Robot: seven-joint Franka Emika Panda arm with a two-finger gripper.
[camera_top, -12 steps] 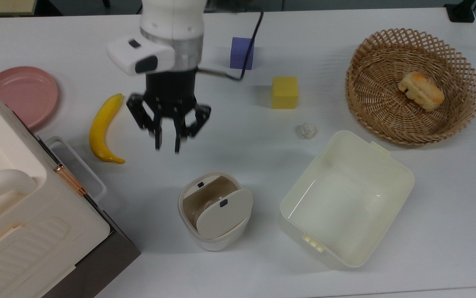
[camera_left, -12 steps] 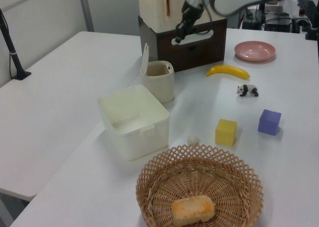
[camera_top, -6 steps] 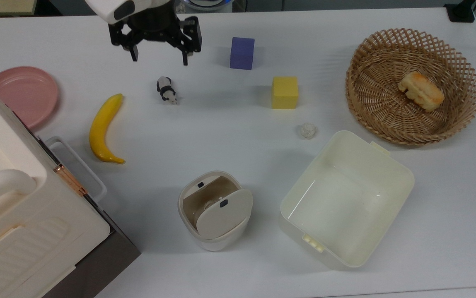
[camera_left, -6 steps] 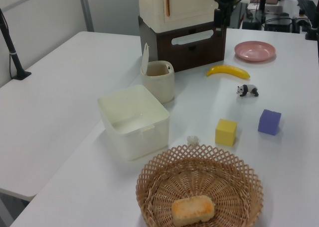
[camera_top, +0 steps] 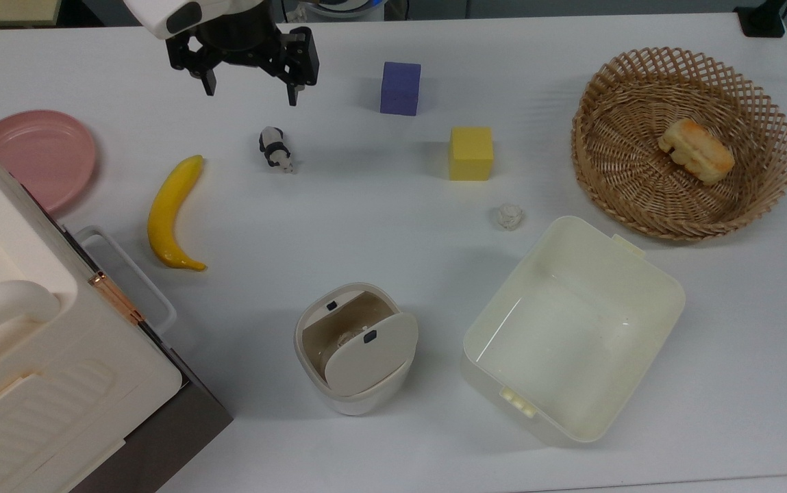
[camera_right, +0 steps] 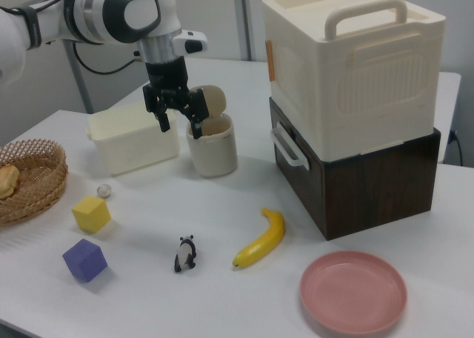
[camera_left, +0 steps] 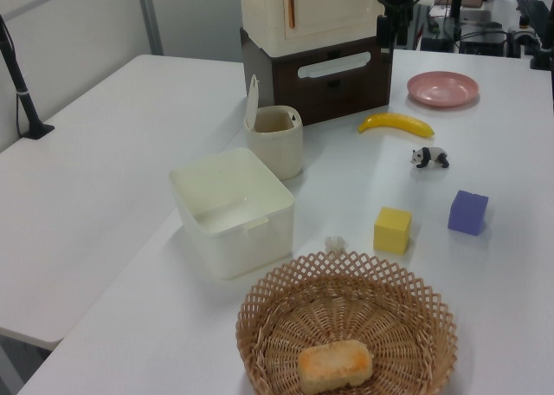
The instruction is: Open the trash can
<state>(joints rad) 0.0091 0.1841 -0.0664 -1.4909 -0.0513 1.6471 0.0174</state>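
Two fingers of your gripper (camera_top: 248,89) are spread wide, holding nothing. Just below it in the top view stands a toy panda (camera_top: 275,148); well beyond, the trash can (camera_top: 352,346), lid already raised. Expect light, stiff, slippery plastic; touch only the lid edge.

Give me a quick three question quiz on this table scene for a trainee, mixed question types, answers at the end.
1. True or false: the trash can lid is raised.
2. What lies in the basket?
A. banana
B. bread
C. panda
3. Fill in: the gripper fingers are ____.

Key:
1. True; the lid stands up and the brownish inside shows.
2. B; the bread is in it, while the banana and panda lie on the table.
3. Open, holding nothing.
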